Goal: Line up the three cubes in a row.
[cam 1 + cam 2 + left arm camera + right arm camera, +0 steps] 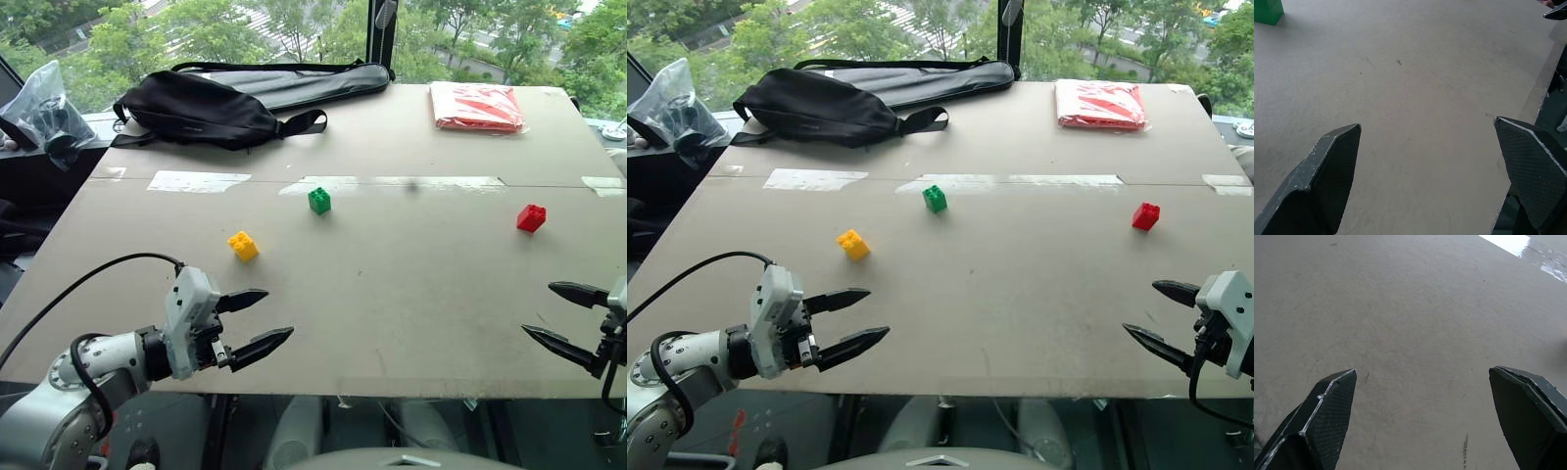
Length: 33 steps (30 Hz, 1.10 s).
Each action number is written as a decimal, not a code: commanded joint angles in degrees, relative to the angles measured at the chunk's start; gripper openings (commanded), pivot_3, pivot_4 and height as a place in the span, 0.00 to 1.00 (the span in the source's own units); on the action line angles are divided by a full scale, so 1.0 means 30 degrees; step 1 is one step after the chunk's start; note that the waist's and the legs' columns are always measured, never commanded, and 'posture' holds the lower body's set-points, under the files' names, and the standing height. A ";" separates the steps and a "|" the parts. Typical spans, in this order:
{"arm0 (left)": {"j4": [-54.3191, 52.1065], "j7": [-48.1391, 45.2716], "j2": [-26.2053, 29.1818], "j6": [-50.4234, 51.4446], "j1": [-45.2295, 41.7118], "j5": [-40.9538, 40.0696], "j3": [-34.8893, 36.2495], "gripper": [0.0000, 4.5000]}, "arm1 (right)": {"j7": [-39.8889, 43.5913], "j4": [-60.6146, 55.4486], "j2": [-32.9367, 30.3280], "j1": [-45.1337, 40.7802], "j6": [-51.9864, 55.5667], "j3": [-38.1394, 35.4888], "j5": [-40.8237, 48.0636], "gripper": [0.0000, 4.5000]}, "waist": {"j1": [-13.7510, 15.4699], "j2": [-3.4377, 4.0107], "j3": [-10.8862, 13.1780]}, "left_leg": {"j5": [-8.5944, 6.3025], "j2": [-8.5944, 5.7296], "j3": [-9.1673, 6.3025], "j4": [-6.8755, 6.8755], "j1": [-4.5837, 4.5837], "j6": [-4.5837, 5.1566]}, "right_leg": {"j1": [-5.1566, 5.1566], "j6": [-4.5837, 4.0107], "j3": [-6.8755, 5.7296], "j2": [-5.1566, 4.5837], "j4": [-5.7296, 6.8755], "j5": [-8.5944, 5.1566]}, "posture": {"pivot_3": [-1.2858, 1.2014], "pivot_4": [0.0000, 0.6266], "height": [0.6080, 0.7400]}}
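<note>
The green cube (1267,11) is cut off at the edge in the left wrist view. The right end effector (566,316) runs off the edge at 3 o'clock. The clear plastic bag (44,108) at 10 o'clock holds something dark, too unclear to name.

Lighting: even, soft daylight, entering from the window (294,29) behind the far edge of the tabletop (411,294). Brightness: good throughout.
Shadows: faint and short; a small soft one beside the green cube (319,201), another under the black bag (196,110).
Glare: pale sheen on the tape strips (199,181) across the tabletop; a blown-out white patch in one corner of the right wrist view.
Focus: head views sharp. Wrist views: surface grain legible, near tool fingers (1327,181) slightly soft.
</note>
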 commanded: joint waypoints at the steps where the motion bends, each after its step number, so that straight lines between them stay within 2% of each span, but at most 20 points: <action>1: 0.0254 0.0229 -0.0151 -0.0595 -0.0774 0.0136 -0.0198 0.99 | -0.1169 -0.0833 0.0564 -0.0556 -0.0040 -0.0023 -0.0116 0.99 | 0.0001 0.0001 0.0001 | 0.0000 0.0000 0.0000 -0.0001 0.0000 0.0000 | 0.0000 0.0000 0.0001 -0.0001 -0.0001 0.0000 | 0.52 0.24 1.00; 4: 0.0787 0.1144 -0.0780 -0.0517 -0.2290 0.0082 -0.0753 0.99 | -0.3081 -0.1610 0.1456 -0.1272 0.0295 0.0416 -0.0519 0.99 | 0.0009 0.0027 0.0008 | 0.0002 0.0000 -0.0020 -0.0009 0.0008 -0.0002 | 0.0012 -0.0001 -0.0012 0.0005 -0.0007 0.0000 | 0.52 0.24 1.00; 6: 0.1160 0.2413 -0.1384 0.0359 -0.3578 -0.0747 -0.0858 0.99 | -0.5436 -0.2211 0.2290 -0.2209 0.1144 0.0689 -0.0994 0.99 | 0.0008 0.0021 0.0011 | 0.0002 -0.0004 -0.0011 -0.0004 0.0008 -0.0003 | 0.0013 0.0004 -0.0011 0.0012 -0.0005 0.0004 | 0.52 0.24 1.00; 9: 0.1083 0.2881 -0.1504 0.1477 -0.5261 -0.2414 -0.0983 0.99 | -1.0164 -0.3338 0.2232 -0.4441 0.6818 0.1825 -0.1904 0.99 | -0.0038 0.0022 0.0016 | 0.0004 -0.0008 -0.0043 0.0019 -0.0014 -0.0006 | 0.0005 0.0009 -0.0033 0.0013 0.0004 0.0007 | 0.52 0.24 1.00; 11: 0.0550 0.2422 -0.1175 0.1530 -0.6144 -0.2821 -0.1300 0.99 | -1.2236 -0.3168 0.2374 -0.6694 1.0276 0.2794 -0.1985 0.99 | -0.0095 0.0021 0.0015 | 0.0008 -0.0013 -0.0018 0.0015 0.0002 -0.0012 | -0.0002 0.0008 -0.0035 0.0014 0.0015 0.0009 | 0.52 0.24 1.00; 15: -0.0404 0.1712 -0.0812 0.0645 -0.7734 -0.2294 -0.2648 0.99 | -1.5927 -0.0760 0.4911 -1.1771 1.3003 0.3903 -0.2627 0.99 | -0.0145 0.0026 0.0021 | 0.0022 -0.0018 -0.0012 -0.0005 0.0001 -0.0037 | -0.0015 0.0007 -0.0036 0.0052 0.0014 0.0009 | 0.52 0.24 1.00; 19: -0.0428 0.2173 -0.1227 0.0528 -0.8859 -0.2454 -0.3388 0.99 | -1.8087 0.2824 0.6693 -1.4994 1.2333 0.4661 -0.4182 0.99 | -0.0028 0.0042 0.0027 | 0.0057 -0.0038 0.0005 -0.0016 -0.0058 -0.0095 | -0.0086 0.0009 -0.0046 0.0051 0.0024 0.0009 | 0.52 0.24 1.00; 22: -0.0576 0.2222 -0.1389 0.0213 -0.8965 -0.2019 -0.4039 0.99 | -1.9125 0.5582 0.7291 -1.6452 1.0927 0.4739 -0.5247 0.99 | -0.0051 0.0035 0.0019 | 0.0063 -0.0055 0.0020 0.0004 -0.0283 -0.0097 | -0.0318 0.0019 -0.0041 0.0044 0.0081 0.0015 | 0.52 0.24 1.00; 24: -0.0717 0.2409 -0.1488 0.0112 -0.8912 -0.1933 -0.4222 0.99 | -1.9704 0.6695 0.7527 -1.7059 1.0392 0.4646 -0.5714 0.99 | -0.0057 0.0035 0.0019 | 0.0063 -0.0066 0.0066 0.0012 -0.0322 -0.0097 | -0.0400 0.0024 -0.0009 0.0028 0.0148 0.0014 | 0.52 0.24 1.00; 27: -0.0940 0.2766 -0.1602 0.0019 -0.8780 -0.1955 -0.4220 0.99 | -2.0239 0.7309 0.7780 -1.7650 0.9866 0.4444 -0.6004 0.99 | -0.0137 0.0036 0.0019 | 0.0064 -0.0063 0.0121 0.0004 -0.0375 -0.0098 | -0.0511 0.0025 0.0049 0.0030 0.0232 0.0012 | 0.52 0.24 1.00; 33: -0.1219 0.3086 -0.1568 -0.0184 -0.8216 -0.2146 -0.3853 0.99 | -2.0182 0.7480 0.7909 -1.7758 0.8981 0.4528 -0.6271 0.99 | -0.0224 0.0036 0.0018 | 0.0068 -0.0048 0.0168 0.0018 -0.0317 -0.0092 | -0.0508 0.0023 0.0109 0.0051 0.0295 0.0015 | 0.52 0.24 1.00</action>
